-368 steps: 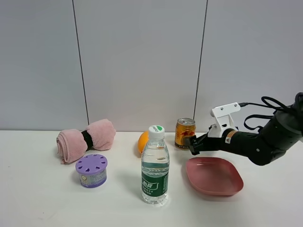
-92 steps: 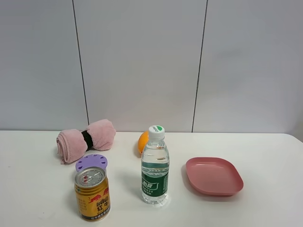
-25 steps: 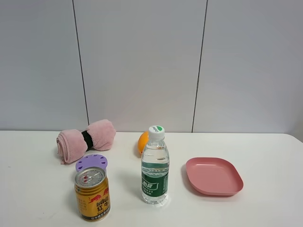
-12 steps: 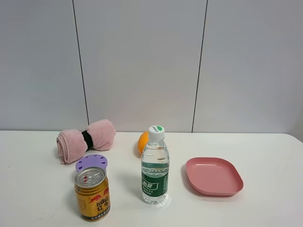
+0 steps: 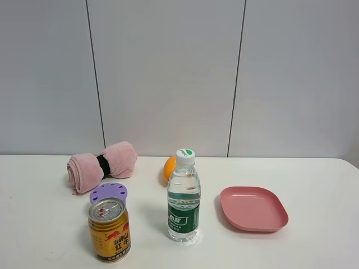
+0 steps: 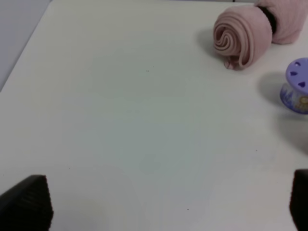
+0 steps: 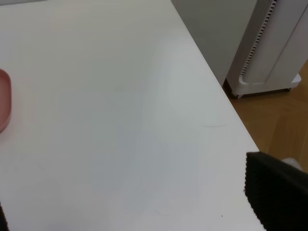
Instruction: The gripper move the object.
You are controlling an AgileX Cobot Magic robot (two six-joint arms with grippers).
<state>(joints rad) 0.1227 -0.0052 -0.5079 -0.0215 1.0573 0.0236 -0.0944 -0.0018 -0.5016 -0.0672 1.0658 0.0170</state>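
Observation:
The gold-yellow can point(image 5: 109, 230) with the red bull logo stands upright at the front left of the white table point(image 5: 314, 246), just in front of the purple tub point(image 5: 108, 191). No arm or gripper shows in the exterior high view. In the left wrist view my left gripper point(image 6: 163, 211) is open and empty over bare table, its black fingertips point(image 6: 26, 207) wide apart. In the right wrist view my right gripper point(image 7: 139, 211) is open and empty near the table's right edge, with one black fingertip point(image 7: 276, 192) showing. The can is out of both wrist views.
A clear water bottle point(image 5: 183, 196) stands mid-table, a pink plate point(image 5: 253, 208) to its right, an orange point(image 5: 169, 168) behind it, a rolled pink towel point(image 5: 101, 164) at back left. The left wrist view shows the towel point(image 6: 243, 33) and tub point(image 6: 299, 86). A white appliance point(image 7: 269, 43) stands beyond the table edge.
Since 14.7 s ago the can has gone from the back, beside the orange in the right gripper, to the front left, and the right arm has left the exterior view. Nothing moved in the last second.

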